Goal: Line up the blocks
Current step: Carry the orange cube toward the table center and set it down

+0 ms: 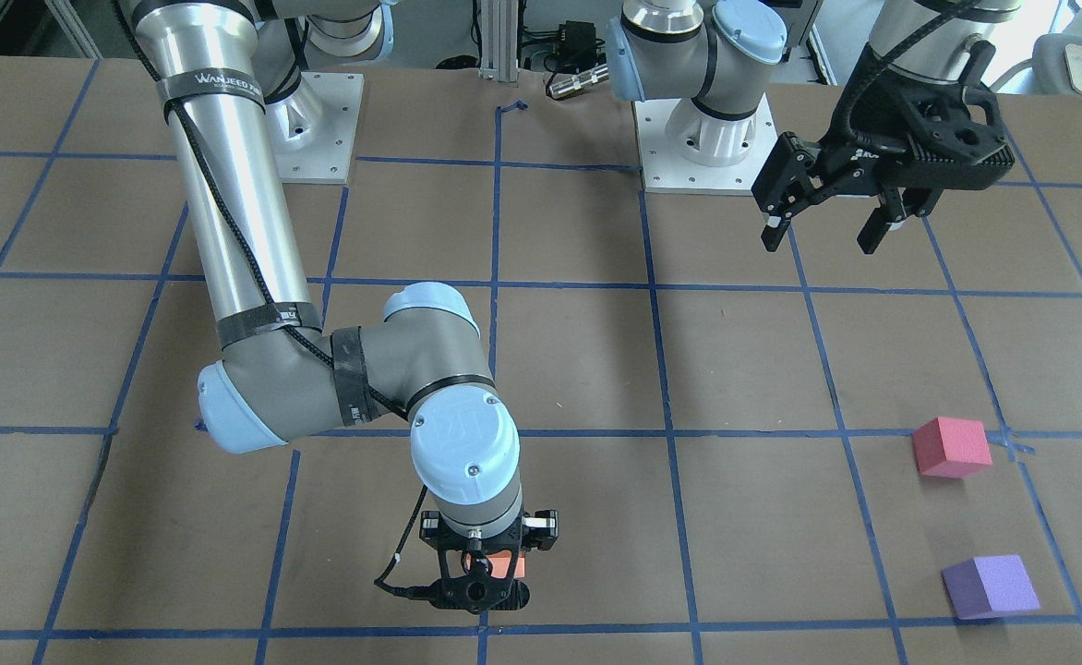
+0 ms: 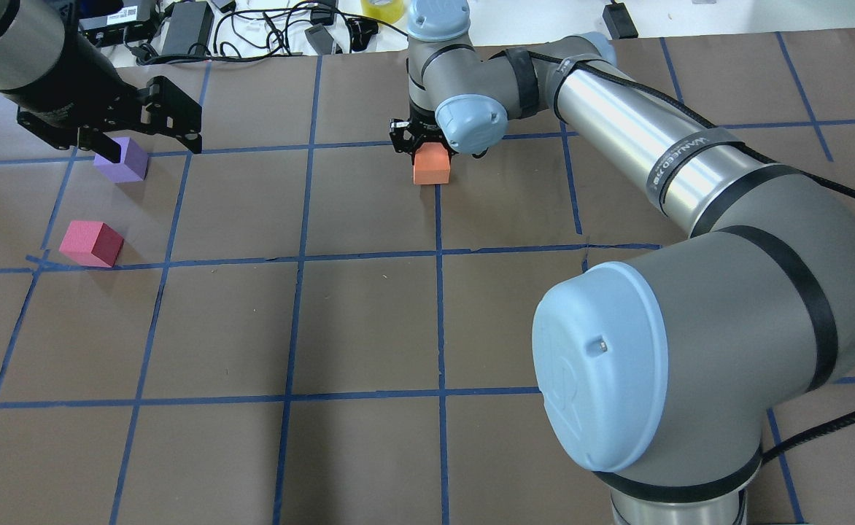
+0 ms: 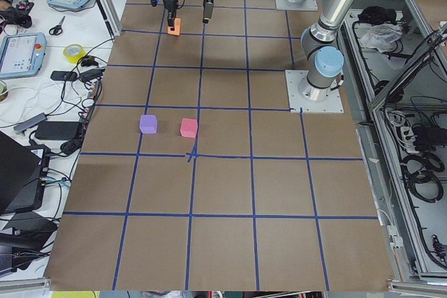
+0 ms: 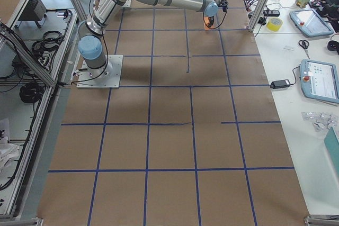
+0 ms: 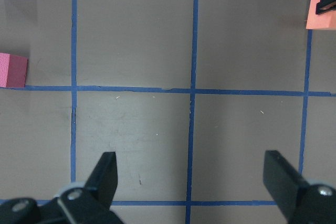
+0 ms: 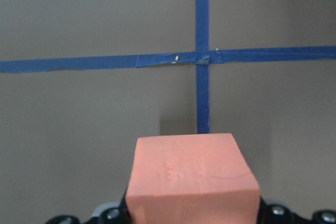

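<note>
- Via the right wrist view: orange block [image 6: 191, 179] filling the lower middle, seated between the fingers of the right gripper [image 1: 481, 574], with a blue tape line running right up to it and a tape crossing just beyond.
- From the front view: only a sliver of orange visible under that gripper, black fingers pressed on either side of it, so clamped on the block.
- From overhead: near face of the orange block in plain sight, low at the table [image 2: 369, 321] on a tape line; impossible to tell whether resting on or just clear of the surface.
- Via the left wrist view: fingers [image 5: 105, 174] of the left gripper [image 5: 192, 177] spread wide, nothing but brown table and tape between them; one black fingertip of the other gripper seen against the orange block's top corner.
- From overhead: left gripper seemingly overlapping the purple block [image 2: 122, 159].
- From the front view: same gripper raised above the table, well back from both loose blocks.
- At the robot's left end of the table: pink block [image 1: 952, 448] just beside a tape crossing, purple block near it yet apart, farther from the robot.
- Orange block well apart from those two.
</note>
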Motion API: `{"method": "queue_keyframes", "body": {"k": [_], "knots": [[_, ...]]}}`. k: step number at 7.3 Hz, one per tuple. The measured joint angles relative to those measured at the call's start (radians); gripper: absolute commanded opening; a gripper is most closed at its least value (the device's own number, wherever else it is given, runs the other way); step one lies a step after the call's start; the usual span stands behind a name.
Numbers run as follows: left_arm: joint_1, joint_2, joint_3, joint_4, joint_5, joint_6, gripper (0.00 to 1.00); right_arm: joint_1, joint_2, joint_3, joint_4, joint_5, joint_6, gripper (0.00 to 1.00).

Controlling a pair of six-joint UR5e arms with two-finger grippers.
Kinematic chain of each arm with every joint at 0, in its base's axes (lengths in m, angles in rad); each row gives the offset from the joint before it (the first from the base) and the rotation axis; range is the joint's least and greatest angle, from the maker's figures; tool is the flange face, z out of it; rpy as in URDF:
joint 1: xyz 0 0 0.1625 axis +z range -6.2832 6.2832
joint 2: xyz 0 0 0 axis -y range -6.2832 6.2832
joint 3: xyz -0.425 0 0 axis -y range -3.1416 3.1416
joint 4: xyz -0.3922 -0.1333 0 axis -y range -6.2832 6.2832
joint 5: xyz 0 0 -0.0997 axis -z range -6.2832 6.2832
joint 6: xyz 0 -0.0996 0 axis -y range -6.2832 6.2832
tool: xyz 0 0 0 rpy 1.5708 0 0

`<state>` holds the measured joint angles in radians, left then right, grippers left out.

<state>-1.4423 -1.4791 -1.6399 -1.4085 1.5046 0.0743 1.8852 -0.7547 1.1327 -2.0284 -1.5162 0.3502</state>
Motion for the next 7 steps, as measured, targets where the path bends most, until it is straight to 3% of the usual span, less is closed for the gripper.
{"method": "queue_keyframes", "body": {"k": [2,4,7], "knots": [[-0.001,0.0,0.001,0.001,0.0,0.001,1.0,0.016,0.011,-0.007,0.004,0.004,0.031,0.18],[0.0,0.0,0.002,0.006,0.002,0.003,1.0,0.021,0.014,-0.004,0.009,0.003,0.056,0.22],[0.0,-0.007,0.004,0.012,0.003,0.008,1.0,0.04,0.016,0.0,0.018,-0.006,0.112,0.37]]}}
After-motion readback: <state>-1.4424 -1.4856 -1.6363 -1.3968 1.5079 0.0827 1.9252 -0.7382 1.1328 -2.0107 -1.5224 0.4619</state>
